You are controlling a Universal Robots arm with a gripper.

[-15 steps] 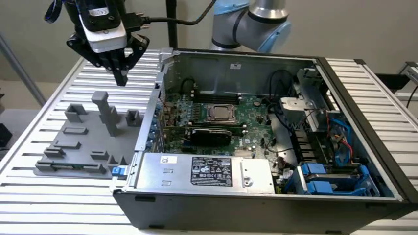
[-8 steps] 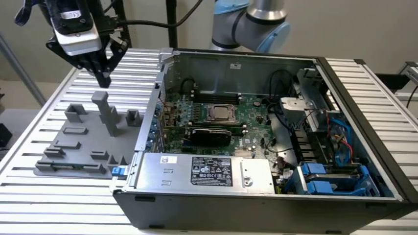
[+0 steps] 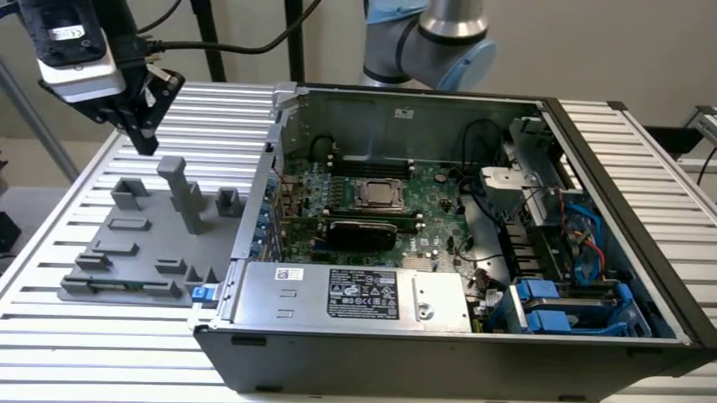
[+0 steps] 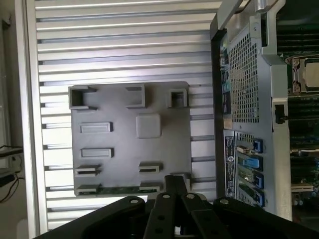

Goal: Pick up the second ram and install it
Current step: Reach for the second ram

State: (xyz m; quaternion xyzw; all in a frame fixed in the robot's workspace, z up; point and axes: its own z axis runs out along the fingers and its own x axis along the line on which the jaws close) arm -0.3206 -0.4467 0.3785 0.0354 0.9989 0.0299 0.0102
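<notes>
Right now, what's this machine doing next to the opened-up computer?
A robot arm has its pincer in the air above a grey fixture on the slatted table, beside an open computer case. A green ram lies along one edge of the fixture, and the pincer is not touching it. Inside the case the motherboard lies exposed.

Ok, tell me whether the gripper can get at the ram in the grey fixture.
Probably yes. The gripper hangs above the grey fixture, apart from it, and the second ram lies along one edge with nothing over it; only low holder blocks flank it.
</notes>
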